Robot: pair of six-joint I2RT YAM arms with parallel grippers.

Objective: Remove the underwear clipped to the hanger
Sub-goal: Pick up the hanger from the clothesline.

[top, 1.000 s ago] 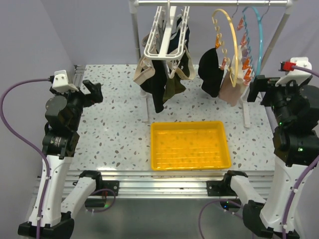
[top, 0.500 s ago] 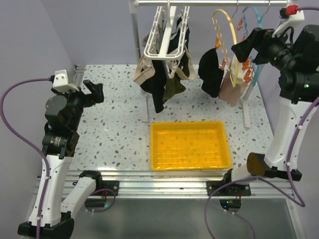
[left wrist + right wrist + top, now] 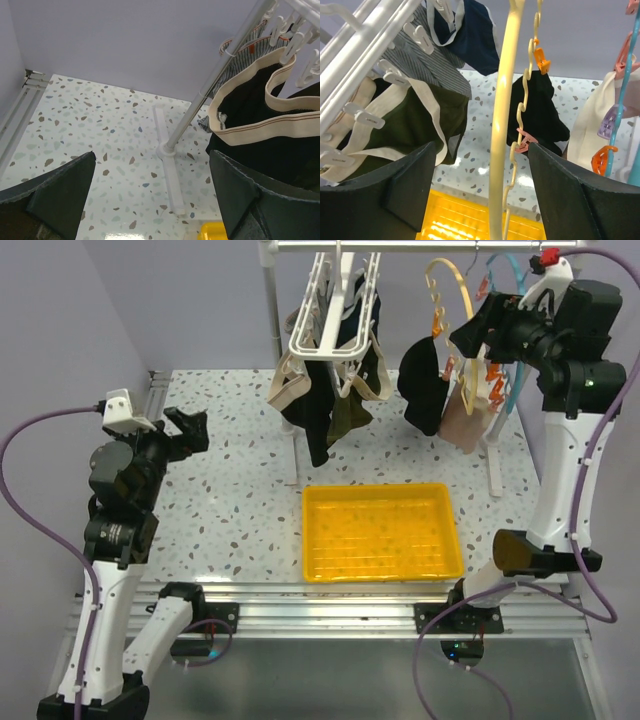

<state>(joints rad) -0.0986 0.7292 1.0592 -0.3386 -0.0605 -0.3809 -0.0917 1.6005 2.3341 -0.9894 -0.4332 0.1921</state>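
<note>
Right gripper (image 3: 468, 338) wide open, empty, facing yellow plastic ring hanger (image 3: 501, 110). Black cloth underwear (image 3: 540, 112) hangs from orange clip (image 3: 541, 61) just behind ring. Best move, judged: pinch fabric below clip, tug downward, avoid snagging ring. Left gripper (image 3: 186, 428) wide open, idle above speckled worktop (image 3: 230, 490).

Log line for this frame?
right fingers: open, facing yellow hanger | left fingers: open, apart from rack | black underwear: clipped to yellow hanger | grasp: none

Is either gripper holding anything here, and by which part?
Nothing is held. The left gripper is open, clear of the rack. The right gripper is open near the yellow hanger, not closed on it or on the underwear.
</note>
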